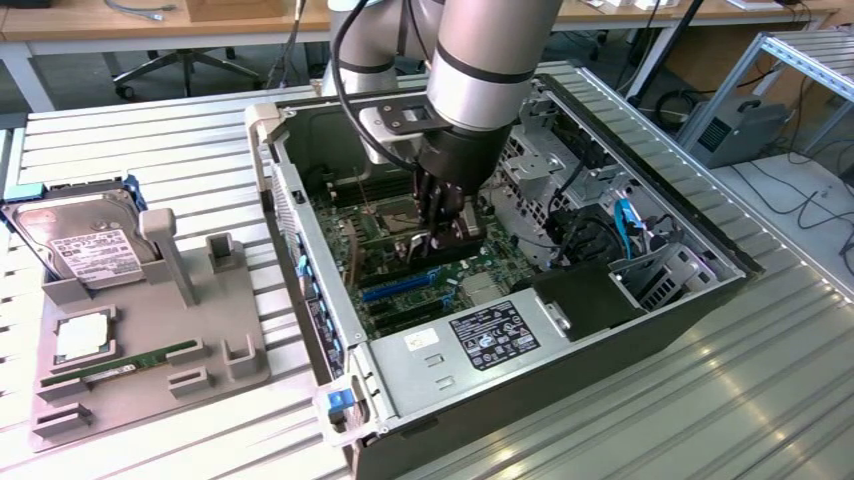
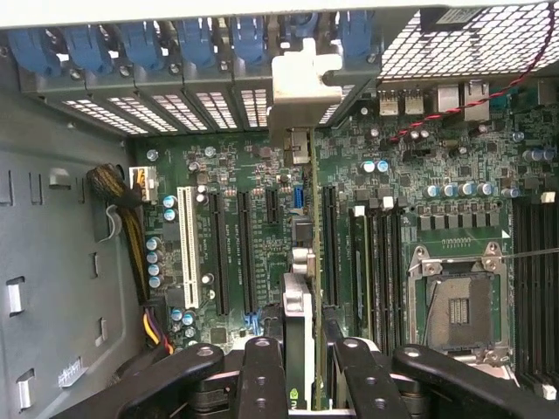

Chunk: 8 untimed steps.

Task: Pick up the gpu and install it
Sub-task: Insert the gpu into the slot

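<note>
The surface [image 1: 160, 150] is ribbed grey metal, and the open black case [image 1: 667, 300] lies on it on its side. Inside, the green board [image 2: 262, 227] is flat and dense with slots, small round capacitors and a square socket [image 2: 458, 310].

The silver arm [image 1: 487, 60] reaches down into the case. Its black fingers [image 2: 262, 384] are closed around the gpu [image 2: 297, 349], which hangs edge-down over the board. In the wrist view this card is a thin vertical strip, with its long axis parallel to the black slots [image 2: 244, 253]. Its pale metal bracket [image 2: 301, 87] points to the perforated back wall with blue clips [image 2: 140, 44].

On the exterior view's left, a grey holder [image 1: 220, 330] carries a silver drive [image 1: 80, 245] and a narrow green RAM stick [image 1: 120, 367].
</note>
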### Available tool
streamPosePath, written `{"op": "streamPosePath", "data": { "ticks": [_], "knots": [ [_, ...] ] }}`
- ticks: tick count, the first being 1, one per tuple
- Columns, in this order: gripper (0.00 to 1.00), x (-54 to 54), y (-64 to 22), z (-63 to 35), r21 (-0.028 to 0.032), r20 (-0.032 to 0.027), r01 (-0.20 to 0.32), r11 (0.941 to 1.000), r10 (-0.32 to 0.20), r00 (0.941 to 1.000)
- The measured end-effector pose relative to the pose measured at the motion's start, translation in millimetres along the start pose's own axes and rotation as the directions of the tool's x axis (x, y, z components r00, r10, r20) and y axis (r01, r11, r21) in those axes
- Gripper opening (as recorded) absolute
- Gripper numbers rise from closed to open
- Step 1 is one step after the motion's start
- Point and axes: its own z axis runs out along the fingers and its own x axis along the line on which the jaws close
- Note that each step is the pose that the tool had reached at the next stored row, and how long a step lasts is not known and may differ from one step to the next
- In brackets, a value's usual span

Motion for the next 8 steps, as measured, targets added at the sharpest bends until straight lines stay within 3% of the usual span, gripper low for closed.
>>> {"op": "streamPosePath", "data": {
  "ticks": [8],
  "knots": [
    [0.27, -0.2, 4.4, 3.3, 0.0000, -0.0007, -0.002, 1.0000, 0.002, 1.0000]
  ]
}}
